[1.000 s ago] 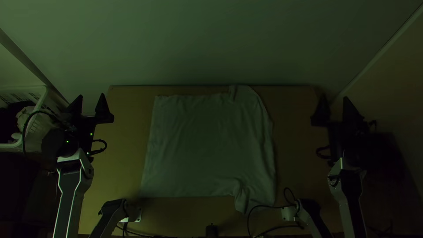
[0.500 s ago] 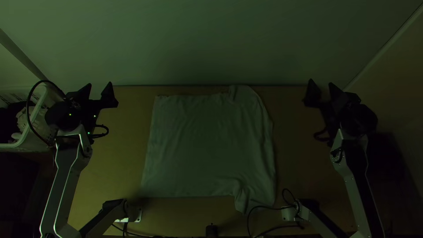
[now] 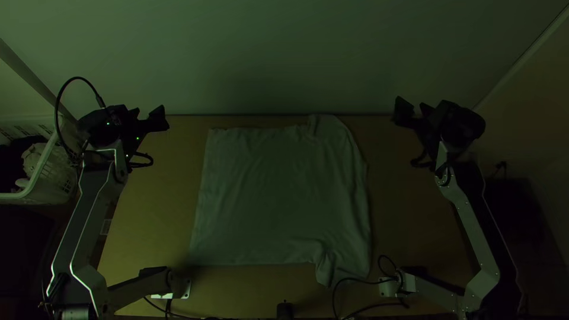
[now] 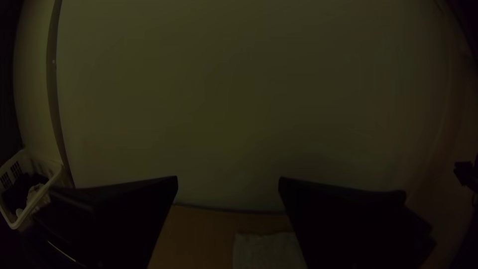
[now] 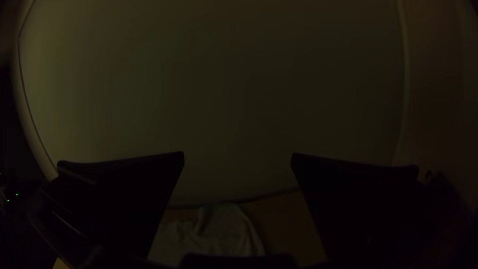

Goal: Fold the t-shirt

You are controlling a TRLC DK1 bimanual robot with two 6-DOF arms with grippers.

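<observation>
Fingers of both grippers stood apart, nothing between them. The t-shirt (image 3: pixel 284 195) lay spread on the table (image 3: pixel 160 207), inward and back toward my bases from left gripper (image 4: pixel 229 178) and right gripper (image 5: pixel 238 155) alike. Judged its long axis crosswise: sleeve side nearer my right, straight edge nearer my left; each approach wanted an inward line.

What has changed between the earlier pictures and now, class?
The left end effector and right end effector both moved toward the far edge of the table and inward. Nothing was gripped or let go. The T-shirt stayed put.
</observation>
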